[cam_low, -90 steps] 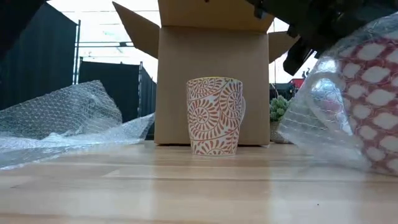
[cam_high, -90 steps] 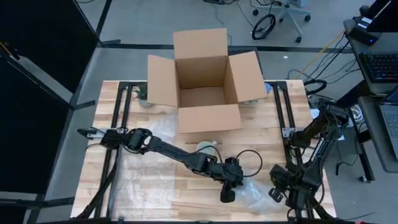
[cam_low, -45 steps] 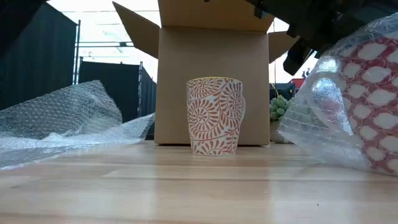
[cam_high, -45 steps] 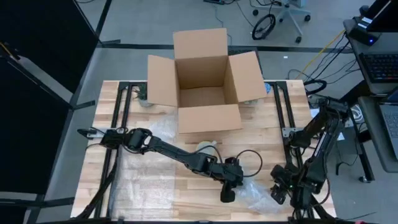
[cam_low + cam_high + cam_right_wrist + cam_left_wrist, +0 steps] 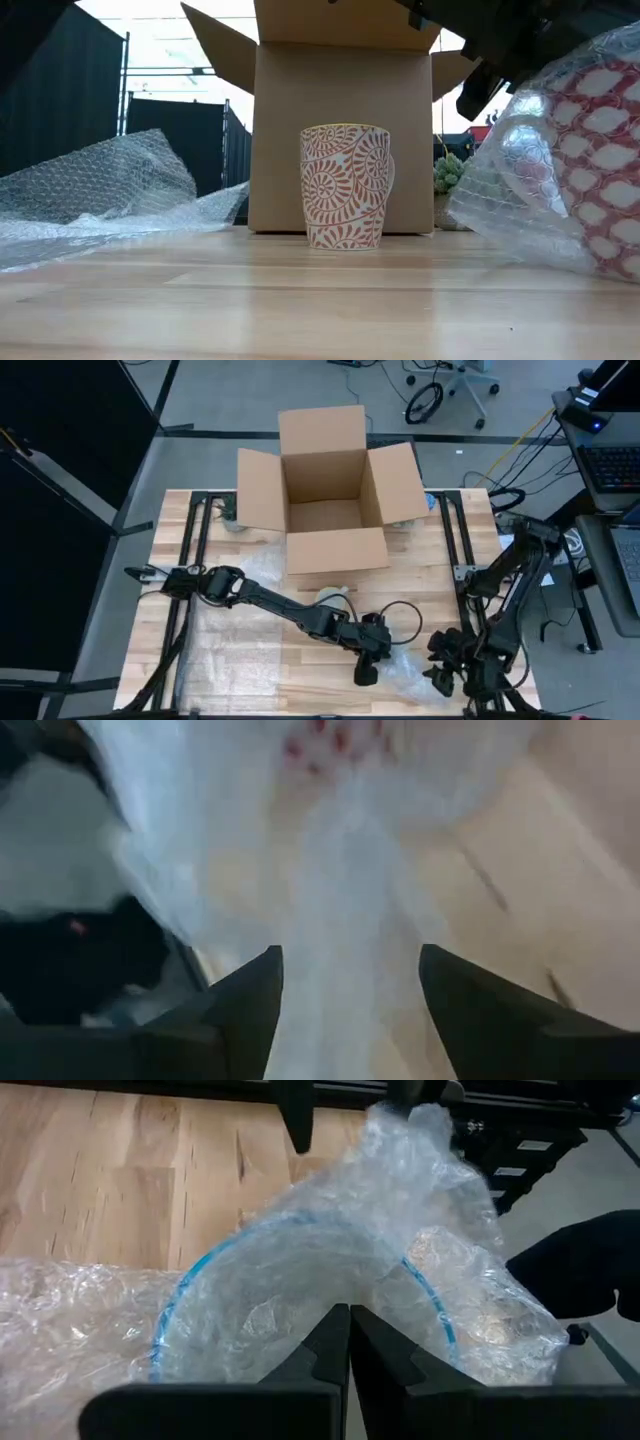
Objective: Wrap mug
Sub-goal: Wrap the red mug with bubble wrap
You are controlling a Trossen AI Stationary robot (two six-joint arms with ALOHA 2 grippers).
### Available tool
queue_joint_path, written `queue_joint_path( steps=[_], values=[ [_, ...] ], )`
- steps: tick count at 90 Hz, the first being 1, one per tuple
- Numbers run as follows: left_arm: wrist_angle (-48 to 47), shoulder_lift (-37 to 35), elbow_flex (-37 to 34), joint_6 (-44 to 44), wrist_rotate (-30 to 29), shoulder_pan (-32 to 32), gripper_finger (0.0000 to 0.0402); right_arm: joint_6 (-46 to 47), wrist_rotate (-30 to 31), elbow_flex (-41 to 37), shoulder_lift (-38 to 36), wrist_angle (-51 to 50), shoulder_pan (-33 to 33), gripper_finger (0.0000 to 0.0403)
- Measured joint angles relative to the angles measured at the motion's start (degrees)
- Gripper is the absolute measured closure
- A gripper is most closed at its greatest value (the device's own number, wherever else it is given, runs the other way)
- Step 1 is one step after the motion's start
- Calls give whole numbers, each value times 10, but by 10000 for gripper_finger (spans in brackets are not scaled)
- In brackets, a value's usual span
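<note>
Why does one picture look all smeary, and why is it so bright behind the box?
Right wrist view: the bubble wrap is blurred, smeared by the moving arm. Low view: bright light behind the cardboard box washes the background white; the patterned mug stays sharp.

Wrapped mug (image 5: 585, 150): bubble wrap (image 5: 330, 1270) is veiling it, the low view's right edge cutting it off. Right wrist view is blurring throughout. Cardboard box (image 5: 340, 135) is hiding the room behind.
</note>
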Motion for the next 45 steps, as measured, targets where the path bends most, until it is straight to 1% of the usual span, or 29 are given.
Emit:
queue_joint_path(
  steps=[15,31,38,45],
  values=[
    [0,0,0,0,0,0,402,9,-6,0,53,1,-5,188],
    [0,0,0,0,0,0,402,-7,-1,0,93,37,-15,190],
    [0,0,0,0,0,0,402,0,-3,0,104,42,-18,201],
    [0,0,0,0,0,0,402,5,-5,0,110,45,-18,223]
  ],
)
